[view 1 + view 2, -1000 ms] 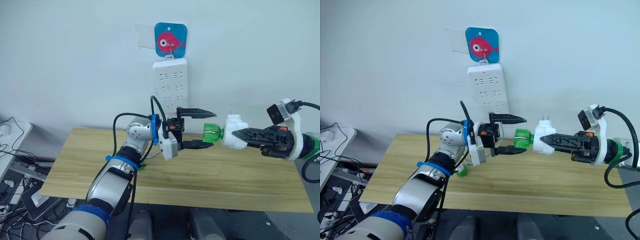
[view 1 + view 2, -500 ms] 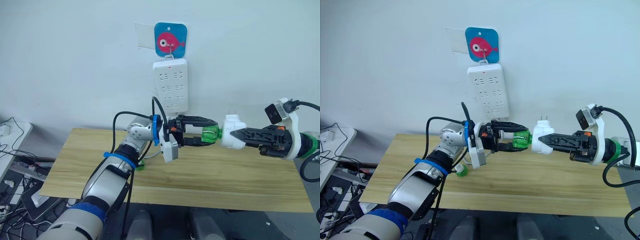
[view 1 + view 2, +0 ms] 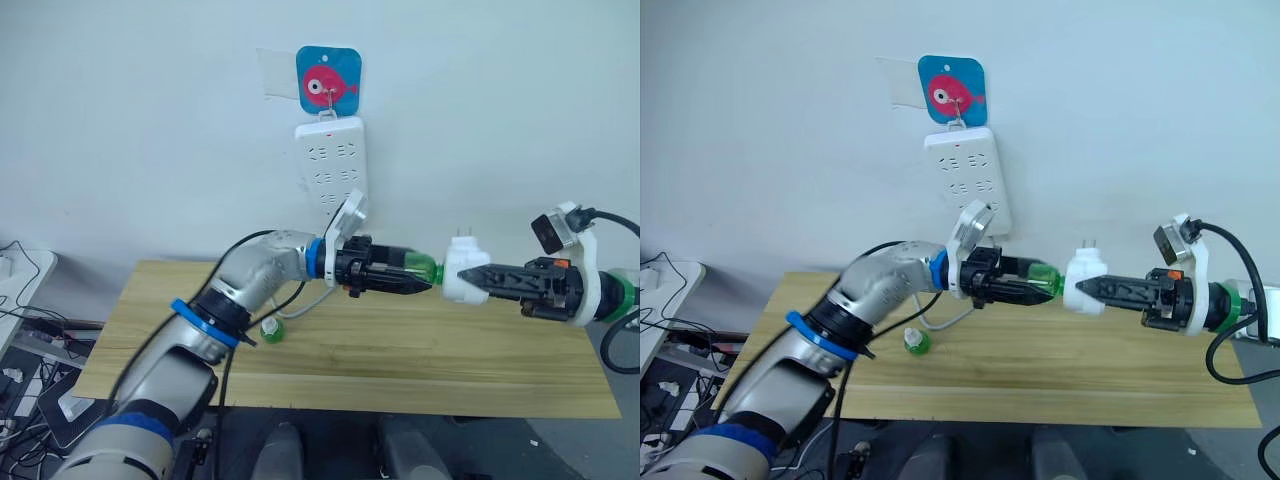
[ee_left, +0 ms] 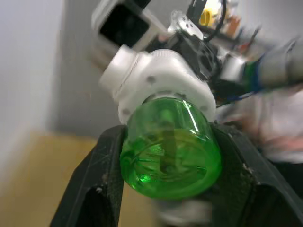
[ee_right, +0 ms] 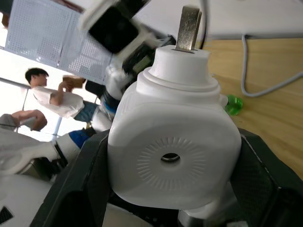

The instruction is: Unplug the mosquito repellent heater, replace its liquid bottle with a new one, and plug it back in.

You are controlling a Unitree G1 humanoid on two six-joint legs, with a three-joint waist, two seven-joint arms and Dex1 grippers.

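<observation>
Both grippers clamp: left gripper (image 3: 415, 285) on green bottle (image 4: 169, 153), right gripper (image 3: 478, 280) on heater (image 5: 176, 151).

**No readable text in these views**

We find no words, brand names or numbers that can be read anywhere here. The one sign-like item is the square blue card with a pink fish drawing (image 3: 328, 80) hanging on the wall; it carries a picture and no lettering that we can make out. Below it, the long white multi-socket power strip (image 3: 331, 170) has plain socket openings and a small red light near its top, with no legible marking. The small white rounded plastic heater (image 5: 175, 151) has a round ribbed vent on its face but no printed label. The green translucent liquid bottle (image 4: 170, 153) is likewise unmarked.
</observation>
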